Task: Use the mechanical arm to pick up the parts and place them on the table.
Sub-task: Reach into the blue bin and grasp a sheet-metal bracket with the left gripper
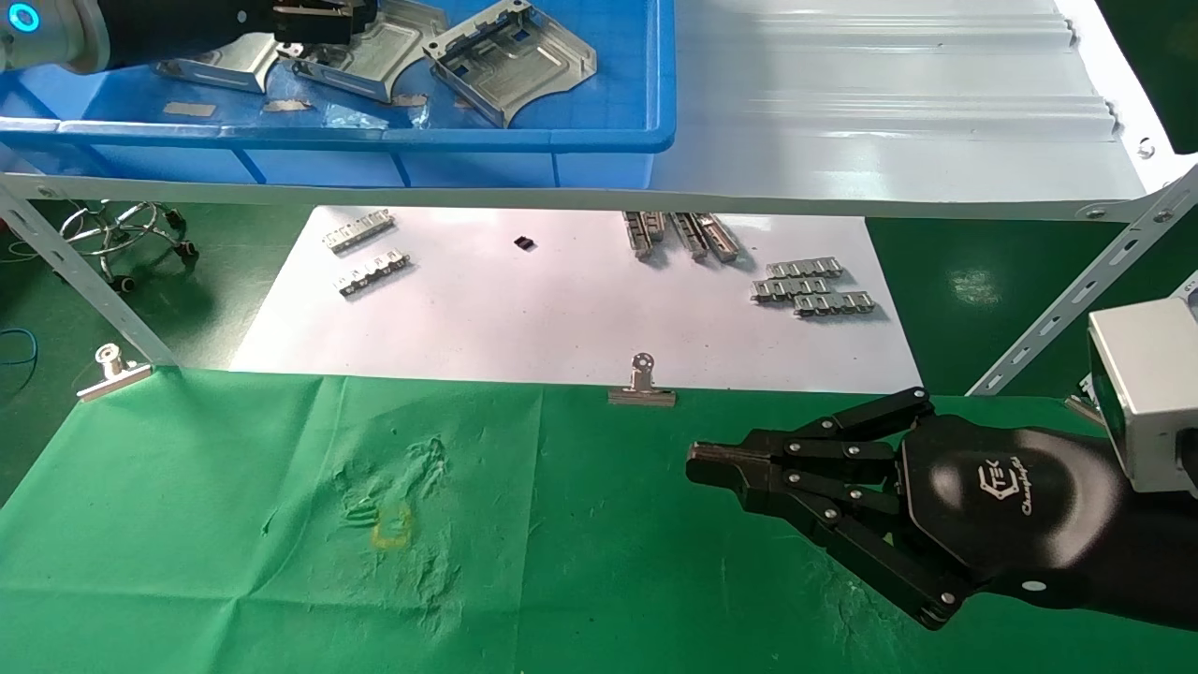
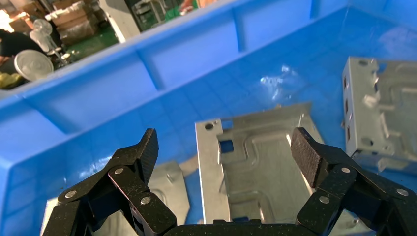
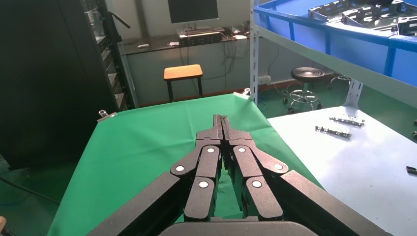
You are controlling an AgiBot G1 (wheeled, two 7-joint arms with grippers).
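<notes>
Three silver stamped plates lie in the blue bin (image 1: pixel 599 140) on the white shelf: one at the left (image 1: pixel 220 65), one in the middle (image 1: pixel 379 51), one at the right (image 1: pixel 513 58). My left gripper (image 1: pixel 314 23) is over the bin, open, its fingers (image 2: pixel 147 150) spread wide on either side of the middle plate (image 2: pixel 255 162) without touching it. The right-hand plate (image 2: pixel 381 113) shows beside it. My right gripper (image 1: pixel 721 463) is shut and empty, hovering over the green table (image 1: pixel 281 524) at its right side; it also shows in the right wrist view (image 3: pixel 221 120).
Small toothed metal strips (image 1: pixel 812 288) lie on the white sheet (image 1: pixel 562 309) under the shelf. Binder clips (image 1: pixel 641 386) hold the cloth's far edge. Slanted white shelf struts (image 1: pixel 1076 290) stand at both sides. A stool (image 1: pixel 126 234) stands at the far left.
</notes>
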